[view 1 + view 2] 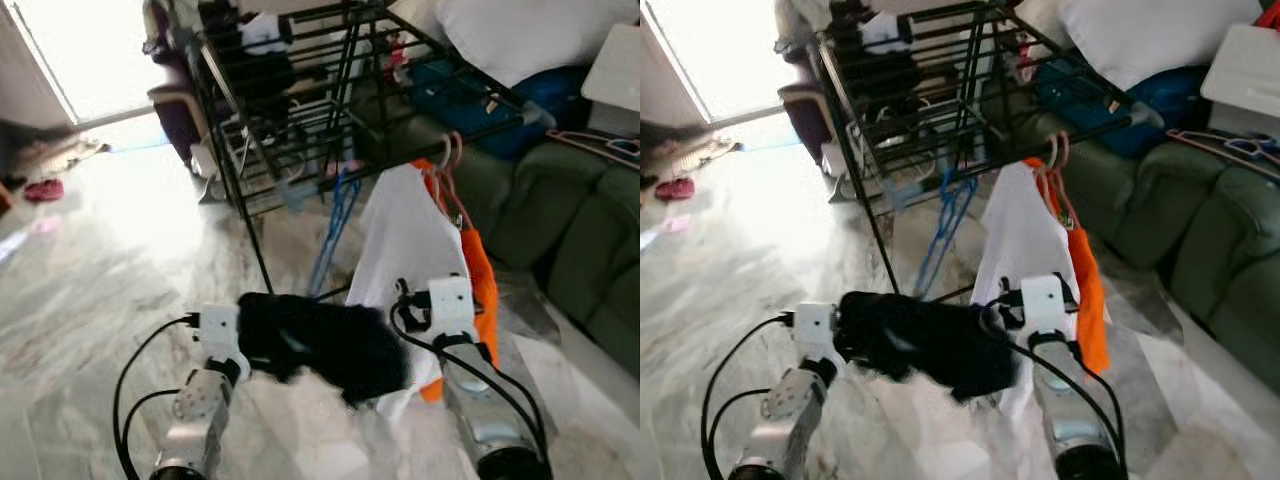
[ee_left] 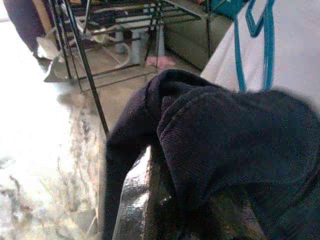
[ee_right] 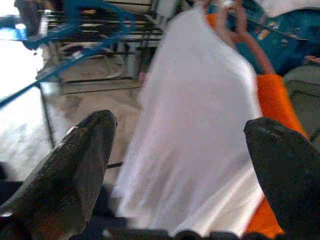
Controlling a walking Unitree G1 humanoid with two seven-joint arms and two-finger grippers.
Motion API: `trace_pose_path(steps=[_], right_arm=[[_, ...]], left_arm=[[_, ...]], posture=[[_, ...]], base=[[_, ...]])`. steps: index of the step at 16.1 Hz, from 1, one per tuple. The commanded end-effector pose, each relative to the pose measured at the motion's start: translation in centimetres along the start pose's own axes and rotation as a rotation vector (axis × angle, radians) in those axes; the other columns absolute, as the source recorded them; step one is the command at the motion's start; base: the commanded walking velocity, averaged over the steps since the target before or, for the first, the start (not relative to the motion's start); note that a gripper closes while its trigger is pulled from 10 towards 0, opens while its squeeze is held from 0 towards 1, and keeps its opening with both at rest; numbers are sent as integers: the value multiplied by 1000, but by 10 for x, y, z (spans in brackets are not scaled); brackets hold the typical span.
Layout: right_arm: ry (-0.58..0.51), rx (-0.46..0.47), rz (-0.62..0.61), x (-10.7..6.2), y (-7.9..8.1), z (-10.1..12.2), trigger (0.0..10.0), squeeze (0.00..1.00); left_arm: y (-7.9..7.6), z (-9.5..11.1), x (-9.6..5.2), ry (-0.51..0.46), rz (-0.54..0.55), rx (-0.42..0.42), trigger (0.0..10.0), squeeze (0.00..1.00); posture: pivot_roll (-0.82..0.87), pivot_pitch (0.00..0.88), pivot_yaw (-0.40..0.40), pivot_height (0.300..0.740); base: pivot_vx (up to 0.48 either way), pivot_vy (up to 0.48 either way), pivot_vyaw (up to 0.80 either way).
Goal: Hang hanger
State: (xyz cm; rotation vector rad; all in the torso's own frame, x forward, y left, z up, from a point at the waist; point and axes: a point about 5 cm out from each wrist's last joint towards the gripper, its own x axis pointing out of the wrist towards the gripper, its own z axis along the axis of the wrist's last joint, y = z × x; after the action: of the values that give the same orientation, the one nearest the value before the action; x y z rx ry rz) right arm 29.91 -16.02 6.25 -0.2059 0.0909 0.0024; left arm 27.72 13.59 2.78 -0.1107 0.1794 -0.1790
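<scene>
Our left gripper (image 1: pixel 262 345) squeezes the fuzzy black cloth (image 1: pixel 325 347); our right gripper (image 3: pixel 180 165) gapes wide, facing the white shirt.

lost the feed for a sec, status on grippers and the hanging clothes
Left gripper wrapped in dark fuzzy garment. Right gripper open, facing white shirt and orange garment on pink hangers at black metal rack.
</scene>
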Motion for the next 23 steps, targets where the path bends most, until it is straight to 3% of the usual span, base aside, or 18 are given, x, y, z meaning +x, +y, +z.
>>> trace_pose_path(steps=[1, 4, 13, 19, 23], right_arm=[[12, -6, -11, -2, -7, -3, 10000, 0], [-7, -14, 4, -3, -4, -1, 10000, 0], [-29, -40, 64, -4, 6, 4, 10000, 0], [-43, 19, 141, 3, 24, 18, 10000, 0], [-1, 78, 180, 21, 46, 33, 10000, 0]], left_arm=[[-3, 6, 2, -28, 3, 5, 10000, 0], [4, 6, -1, -35, 32, 11, 10000, 0], [0, 2, -2, 0, -3, 27, 10000, 0], [3, 0, -6, 10, -32, 44, 10000, 0], [4, -3, -11, 29, -43, 47, 10000, 0]], posture=[[-158, 0, 74, 740], [-154, 0, 73, 740], [-157, 0, 72, 740], [-153, 0, 72, 740], [-141, 0, 74, 740]], base=[[0, 0, 0], [0, 0, 200], [0, 0, 123], [0, 0, 0], [0, 0, 0]])
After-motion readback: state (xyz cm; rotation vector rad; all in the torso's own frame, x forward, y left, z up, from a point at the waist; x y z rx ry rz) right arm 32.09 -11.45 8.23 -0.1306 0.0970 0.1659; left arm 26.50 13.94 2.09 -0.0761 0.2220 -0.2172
